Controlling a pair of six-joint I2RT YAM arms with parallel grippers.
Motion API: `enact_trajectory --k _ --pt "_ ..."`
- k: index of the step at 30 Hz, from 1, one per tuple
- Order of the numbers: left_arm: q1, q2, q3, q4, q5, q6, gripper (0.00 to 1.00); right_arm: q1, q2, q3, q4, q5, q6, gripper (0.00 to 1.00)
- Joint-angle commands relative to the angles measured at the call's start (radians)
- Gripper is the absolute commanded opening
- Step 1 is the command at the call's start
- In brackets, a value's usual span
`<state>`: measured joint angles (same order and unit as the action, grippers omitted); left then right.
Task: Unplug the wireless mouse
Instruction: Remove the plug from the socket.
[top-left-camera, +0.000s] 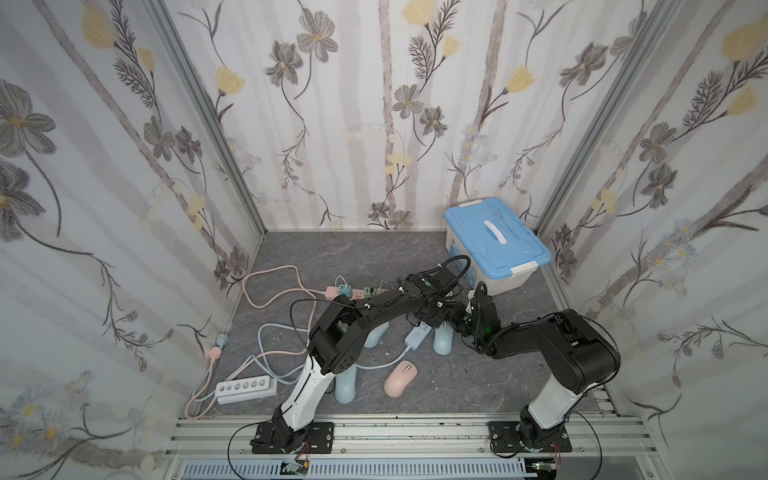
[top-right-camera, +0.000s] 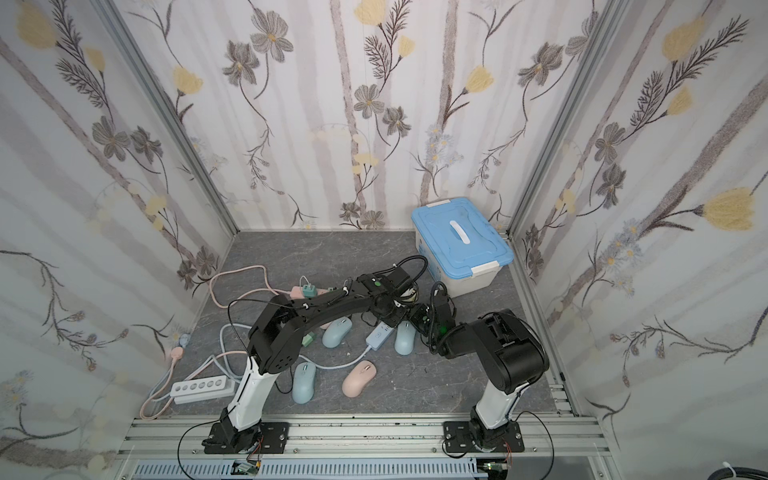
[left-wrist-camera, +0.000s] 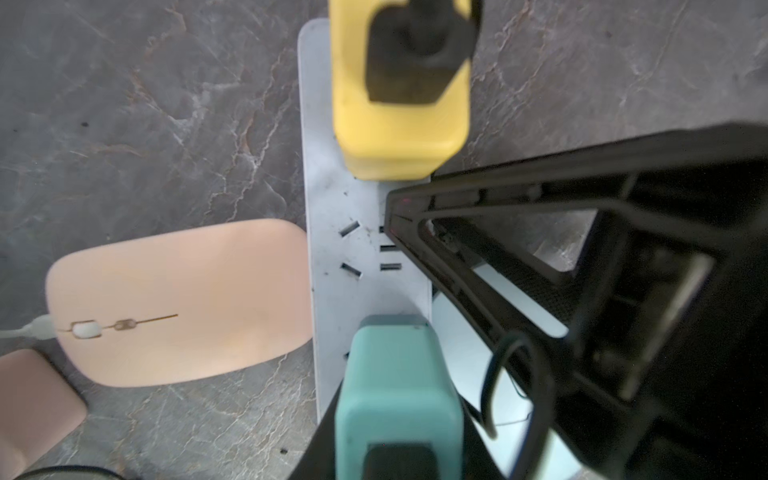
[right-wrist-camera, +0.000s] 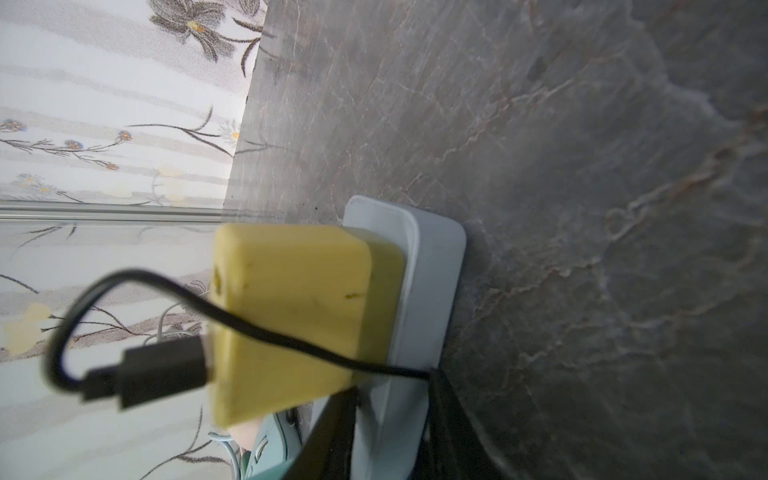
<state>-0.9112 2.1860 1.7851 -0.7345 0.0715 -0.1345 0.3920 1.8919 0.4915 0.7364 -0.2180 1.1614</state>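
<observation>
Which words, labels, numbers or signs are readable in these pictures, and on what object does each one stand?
No text can be read anywhere.
Box: blue print on its side, too small to read.
Blue strip: small marks, too small to read.
Yellow charger, teal charger, pink mouse: no print visible.

Box at the back right; strips and mice spread across the middle and left of the tabletop.
On the tabletop (top-left-camera: 332, 253) the box (top-left-camera: 496, 245) stands in the back right corner. The front strip (top-left-camera: 246, 388) lies front left, the back strip (top-left-camera: 331, 292) behind the middle. The mid strip (top-left-camera: 417, 336) lies between the left mouse (top-left-camera: 376, 336) and the right mouse (top-left-camera: 441, 341). Before it lie the front-left mouse (top-left-camera: 345, 386) and the front-right mouse (top-left-camera: 400, 378). In the left wrist view a strip (left-wrist-camera: 332, 199) carries an end adapter (left-wrist-camera: 399, 137) and a second adapter (left-wrist-camera: 395, 374), with bare sockets between them. A flat mouse (left-wrist-camera: 178, 303) touches the strip's edge.
</observation>
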Motion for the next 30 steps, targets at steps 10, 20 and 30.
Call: enact_trajectory --k 10,20,30 --pt "-0.053 -0.129 -0.199 0.336 -0.077 0.052 0.00 0.024 0.039 0.000 -0.140 -0.007 0.024 0.29" --pt "0.015 -0.073 -0.126 0.256 0.262 -0.015 0.00 0.027 0.041 -0.004 -0.140 -0.001 0.023 0.29" --pt "-0.034 -0.163 -0.285 0.459 -0.053 0.056 0.00 0.032 0.041 0.002 -0.144 0.003 0.029 0.29"
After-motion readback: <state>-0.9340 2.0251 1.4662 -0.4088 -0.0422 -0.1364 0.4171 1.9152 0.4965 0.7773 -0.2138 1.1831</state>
